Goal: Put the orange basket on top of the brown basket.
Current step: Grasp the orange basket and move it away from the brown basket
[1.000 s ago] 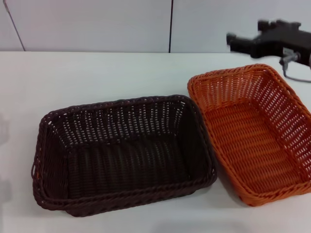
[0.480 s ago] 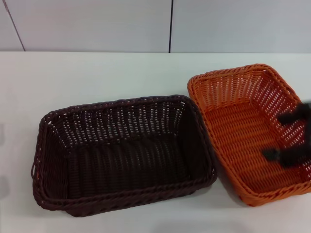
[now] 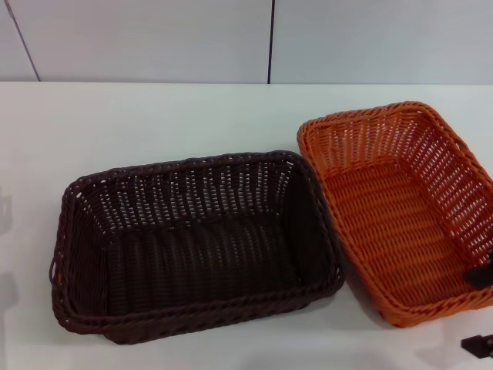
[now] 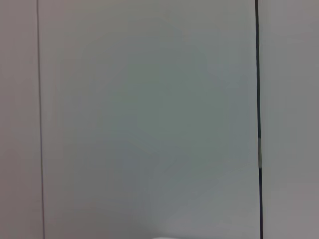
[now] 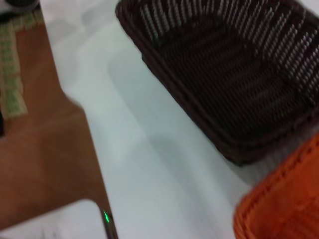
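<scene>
The orange basket (image 3: 400, 208) sits upright on the white table (image 3: 154, 116) at the right, its long side touching the brown basket (image 3: 192, 239) at centre-left. Both are empty. My right gripper (image 3: 479, 311) shows only as two dark finger pieces at the right edge of the head view. One is over the orange basket's near right rim and one is lower over the table, so it is open and holds nothing. The right wrist view shows the brown basket (image 5: 234, 74) and a corner of the orange basket (image 5: 284, 204). My left gripper is out of view.
A grey panelled wall (image 3: 269, 38) stands behind the table. In the right wrist view the table's edge drops to a brown floor (image 5: 40, 149). The left wrist view shows only wall (image 4: 149, 119).
My right gripper swept from beyond the far right end of the orange basket, across its right side, to the near right corner. Neither basket has moved.
</scene>
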Available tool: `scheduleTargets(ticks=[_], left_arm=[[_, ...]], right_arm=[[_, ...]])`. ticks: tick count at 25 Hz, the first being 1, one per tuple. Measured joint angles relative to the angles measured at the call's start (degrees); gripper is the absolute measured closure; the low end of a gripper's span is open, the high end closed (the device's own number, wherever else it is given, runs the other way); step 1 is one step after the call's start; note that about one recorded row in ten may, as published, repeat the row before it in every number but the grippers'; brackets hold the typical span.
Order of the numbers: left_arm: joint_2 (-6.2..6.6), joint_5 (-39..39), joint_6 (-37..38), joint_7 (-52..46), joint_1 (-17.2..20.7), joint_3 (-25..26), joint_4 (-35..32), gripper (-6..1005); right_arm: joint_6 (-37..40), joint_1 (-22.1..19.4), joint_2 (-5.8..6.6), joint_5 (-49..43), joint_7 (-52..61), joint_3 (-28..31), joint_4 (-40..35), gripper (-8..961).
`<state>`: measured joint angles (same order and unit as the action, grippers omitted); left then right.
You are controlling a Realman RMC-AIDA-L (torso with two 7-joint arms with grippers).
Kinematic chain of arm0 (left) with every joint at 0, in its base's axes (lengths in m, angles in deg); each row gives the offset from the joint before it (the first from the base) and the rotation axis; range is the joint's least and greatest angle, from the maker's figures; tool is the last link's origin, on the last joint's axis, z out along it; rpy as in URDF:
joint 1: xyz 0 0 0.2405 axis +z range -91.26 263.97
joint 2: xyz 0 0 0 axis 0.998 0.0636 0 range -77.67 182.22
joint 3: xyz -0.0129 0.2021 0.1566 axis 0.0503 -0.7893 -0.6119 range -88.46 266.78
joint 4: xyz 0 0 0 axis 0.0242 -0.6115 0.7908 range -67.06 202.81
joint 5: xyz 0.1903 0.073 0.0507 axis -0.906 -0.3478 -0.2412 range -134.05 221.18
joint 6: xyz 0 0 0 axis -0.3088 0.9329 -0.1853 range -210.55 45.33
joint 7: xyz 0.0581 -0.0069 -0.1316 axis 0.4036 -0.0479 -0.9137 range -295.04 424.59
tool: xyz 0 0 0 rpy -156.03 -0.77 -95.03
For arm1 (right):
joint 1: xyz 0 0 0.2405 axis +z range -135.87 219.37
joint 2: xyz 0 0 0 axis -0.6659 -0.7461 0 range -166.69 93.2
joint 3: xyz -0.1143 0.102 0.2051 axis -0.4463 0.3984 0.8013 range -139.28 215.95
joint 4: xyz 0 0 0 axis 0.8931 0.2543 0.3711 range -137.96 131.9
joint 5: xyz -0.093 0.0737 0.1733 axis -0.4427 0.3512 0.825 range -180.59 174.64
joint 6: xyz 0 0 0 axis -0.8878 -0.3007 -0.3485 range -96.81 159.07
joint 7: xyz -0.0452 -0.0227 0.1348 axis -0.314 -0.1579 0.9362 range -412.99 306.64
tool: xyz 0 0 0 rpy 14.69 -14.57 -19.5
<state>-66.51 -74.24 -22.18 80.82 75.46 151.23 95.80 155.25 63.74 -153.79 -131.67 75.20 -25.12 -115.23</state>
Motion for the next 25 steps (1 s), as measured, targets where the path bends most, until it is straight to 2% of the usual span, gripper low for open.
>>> scheduleTargets(ticks=[5, 12, 25], left_arm=[[-0.1, 0.68, -1.12, 0.0, -0.21, -0.3, -0.2, 300], [-0.08, 1.85, -2.6, -0.03, -0.3, -0.42, -0.31, 301], [0.15, 2.06, -3.81, -0.03, -0.89, -0.46, -1.18, 303]], right_arm=[[0.24, 0.71, -0.07, -5.68, -3.97, -0.33, 0.13, 129], [-1.76, 1.32, -1.08, -11.3, -7.32, -2.65, 1.52, 144], [-10.81, 2.01, -1.58, -17.9, -8.1, -11.77, 8.88, 173]])
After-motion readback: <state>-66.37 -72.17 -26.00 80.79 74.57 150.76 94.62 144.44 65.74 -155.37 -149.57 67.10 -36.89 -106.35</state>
